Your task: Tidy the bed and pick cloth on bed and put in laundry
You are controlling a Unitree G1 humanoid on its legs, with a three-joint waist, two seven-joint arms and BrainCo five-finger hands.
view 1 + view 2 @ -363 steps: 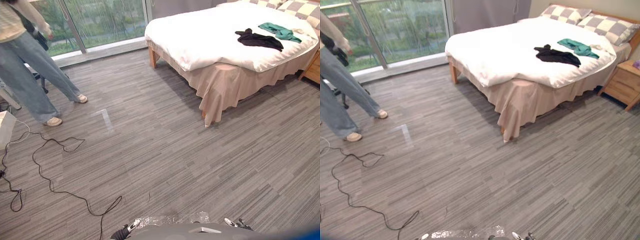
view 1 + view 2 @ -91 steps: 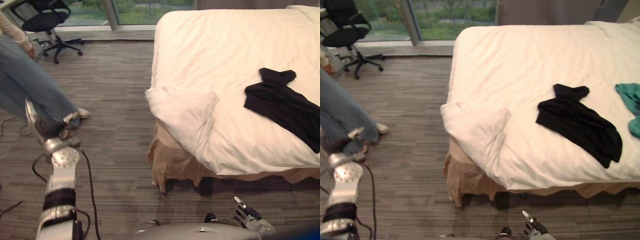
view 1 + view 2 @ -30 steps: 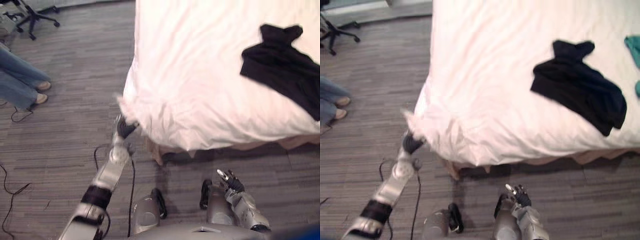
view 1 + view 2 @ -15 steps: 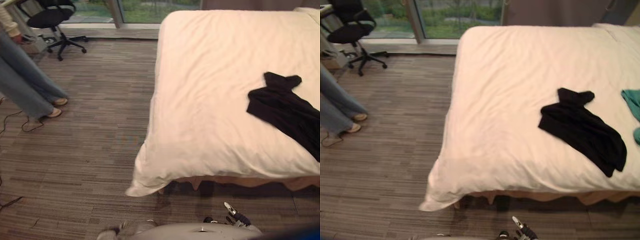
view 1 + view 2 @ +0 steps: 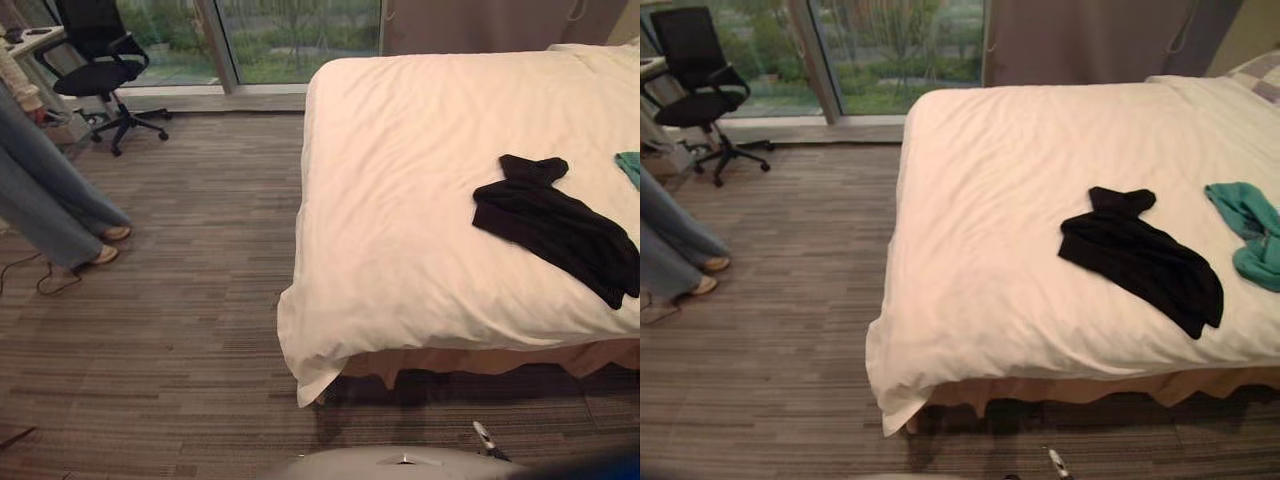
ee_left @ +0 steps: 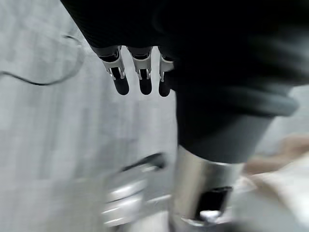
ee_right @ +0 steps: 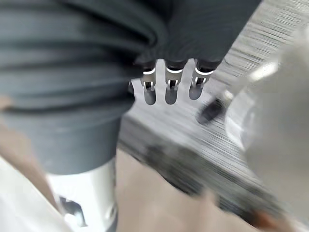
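In a bedroom, before the near edge of a bed: a grey striped carpet floor (image 5: 180, 300) spreads across the left and near side. A wide bed (image 5: 400, 200) under a smooth white duvet takes up the right side. One duvet corner hangs low at the near left, and a beige bed skirt (image 5: 480, 358) shows beneath the near edge. A glass window wall (image 5: 890, 50) closes the far side, with a grey curtain (image 5: 1080, 40) beside it. A person in loose blue jeans and pale shoes (image 5: 50, 200) stands at the left edge, near a black wheeled office chair (image 5: 95, 70). A crumpled black garment (image 5: 1140, 258) lies flat on the duvet toward the right side of the bed. A teal cloth (image 5: 1250, 235) lies further right on the duvet, apart from the black one. The left hand (image 6: 140, 79) hangs over the floor with its fingers straight and loose, holding nothing. The right hand (image 7: 169, 89) likewise hangs with straight, empty fingers. One of its fingertips shows at the lower edge of the head views, well apart from both cloths.
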